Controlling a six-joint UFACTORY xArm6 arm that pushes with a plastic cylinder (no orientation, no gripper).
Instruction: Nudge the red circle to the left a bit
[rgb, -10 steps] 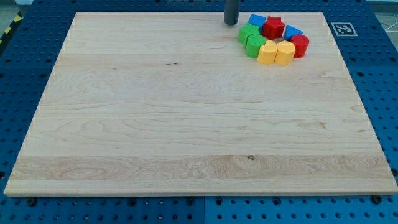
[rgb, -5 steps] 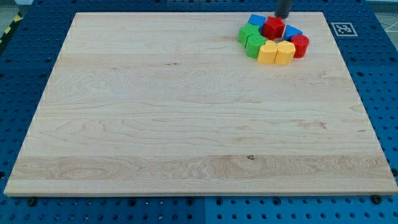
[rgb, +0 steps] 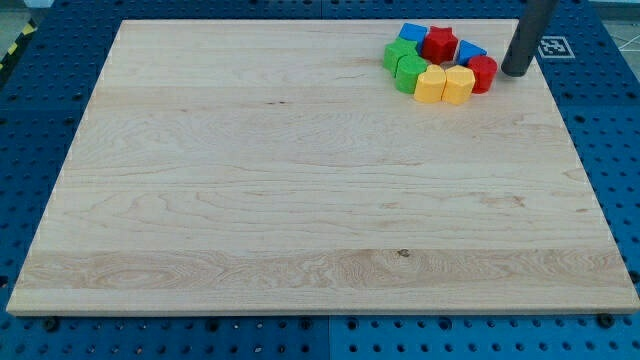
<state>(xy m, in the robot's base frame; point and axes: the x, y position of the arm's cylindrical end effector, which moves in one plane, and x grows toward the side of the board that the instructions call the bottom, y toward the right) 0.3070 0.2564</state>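
The red circle (rgb: 483, 73) sits at the right end of a tight cluster of blocks near the board's top right. My tip (rgb: 516, 73) stands just to the right of it, with a small gap between them. The cluster also holds a red star-like block (rgb: 439, 43), two blue blocks (rgb: 412, 32) (rgb: 469, 50), two green blocks (rgb: 399, 52) (rgb: 410, 72) and two yellow blocks (rgb: 431, 85) (rgb: 459, 84). The right yellow block touches the red circle's left side.
The wooden board (rgb: 300, 190) lies on a blue perforated table. A black-and-white marker tag (rgb: 552, 46) sits at the board's top right corner, just right of my tip.
My tip moved from the top left of the cluster, across its top, and down to the right side of the red circle. The blocks have not moved.
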